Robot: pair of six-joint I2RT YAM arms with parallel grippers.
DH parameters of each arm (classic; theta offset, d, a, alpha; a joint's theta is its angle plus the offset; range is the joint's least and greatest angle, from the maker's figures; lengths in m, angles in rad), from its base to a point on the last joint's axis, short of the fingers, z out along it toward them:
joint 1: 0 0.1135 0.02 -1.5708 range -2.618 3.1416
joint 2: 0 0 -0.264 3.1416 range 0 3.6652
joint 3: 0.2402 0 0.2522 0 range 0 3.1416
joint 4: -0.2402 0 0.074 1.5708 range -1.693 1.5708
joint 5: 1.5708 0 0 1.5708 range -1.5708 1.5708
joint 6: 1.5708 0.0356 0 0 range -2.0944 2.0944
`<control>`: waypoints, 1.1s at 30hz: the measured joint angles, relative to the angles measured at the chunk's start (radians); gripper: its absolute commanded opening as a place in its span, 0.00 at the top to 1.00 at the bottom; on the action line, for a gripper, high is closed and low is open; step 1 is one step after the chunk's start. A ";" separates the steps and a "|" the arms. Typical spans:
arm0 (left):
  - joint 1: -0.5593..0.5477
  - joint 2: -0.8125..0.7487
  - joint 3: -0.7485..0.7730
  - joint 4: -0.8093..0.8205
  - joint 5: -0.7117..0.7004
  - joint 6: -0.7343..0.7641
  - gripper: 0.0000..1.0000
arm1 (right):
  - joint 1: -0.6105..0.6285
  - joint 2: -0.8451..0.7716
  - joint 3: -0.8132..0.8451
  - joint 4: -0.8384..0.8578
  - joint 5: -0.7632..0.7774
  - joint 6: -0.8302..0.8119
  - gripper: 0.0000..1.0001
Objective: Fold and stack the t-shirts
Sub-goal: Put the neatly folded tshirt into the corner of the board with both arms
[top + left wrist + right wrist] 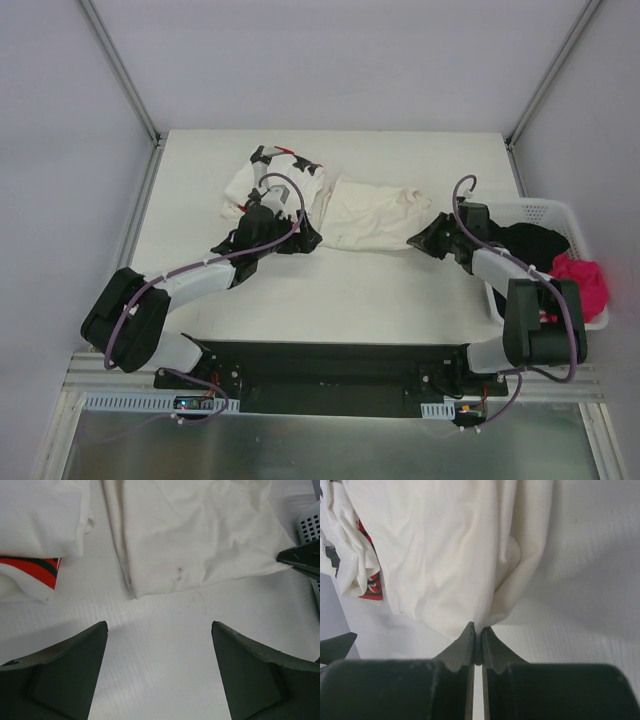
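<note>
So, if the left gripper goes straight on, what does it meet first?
Probably the near edge of the cream shirt, just ahead of the open left gripper; if it points downward, the table may come first.

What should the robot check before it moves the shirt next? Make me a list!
1. Right claw pinching the cream shirt: ok, shut on a bunched corner.
2. Left claw gripping the cream shirt too: not ok, it is open above bare table.
3. Cream shirt lying flat: not ok, it is bunched and wrinkled.
4. Printed shirt apart from the cream shirt: cannot tell, they lie very close.
5. Basket clear of the cream shirt: ok, it stands off to the right.
</note>
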 measured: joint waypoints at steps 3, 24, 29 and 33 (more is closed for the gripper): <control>-0.006 -0.046 -0.035 -0.021 -0.018 0.000 0.16 | 0.004 -0.127 -0.035 -0.077 0.020 -0.026 0.94; -0.013 -0.102 -0.034 -0.120 -0.032 0.016 0.14 | 0.005 -0.563 -0.167 -0.560 0.064 -0.144 0.65; -0.013 0.087 0.100 -0.106 0.031 0.041 0.15 | 0.005 -0.553 -0.113 -0.589 0.067 -0.157 0.46; -0.013 0.251 0.203 -0.055 0.127 0.036 0.15 | 0.005 -0.551 -0.069 -0.615 0.084 -0.184 0.26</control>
